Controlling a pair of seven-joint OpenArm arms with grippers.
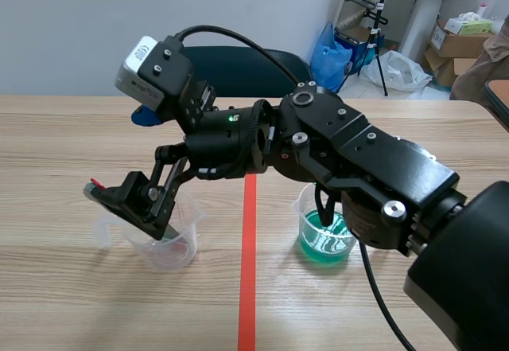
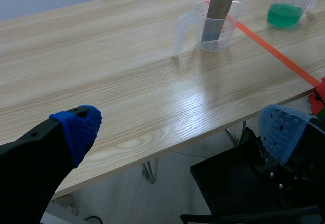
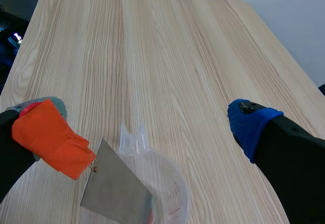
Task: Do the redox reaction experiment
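A clear plastic beaker (image 1: 171, 249) stands left of the tape line with a grey metal sheet (image 3: 116, 189) leaning inside it. The right arm reaches across from the right, and its gripper (image 1: 119, 152) hangs over this beaker, open. In the right wrist view the gripper (image 3: 152, 132) has an orange-wrapped finger (image 3: 48, 137) close to the sheet's upper corner and a blue pad (image 3: 251, 125) far off. A second beaker (image 1: 326, 235) holds green liquid. The left wrist view shows the sheet (image 2: 219, 8) upright in the beaker (image 2: 216, 37) and the green beaker (image 2: 287, 5) beyond. My left gripper (image 2: 180, 132) is open, off the table's near edge.
An orange-red tape line (image 1: 249, 247) runs between the two beakers. A dark chair (image 1: 238, 68) stands at the far side, with boxes and bags (image 1: 457, 37) behind on the right. Under the left gripper, past the table edge, is the floor (image 2: 238, 183).
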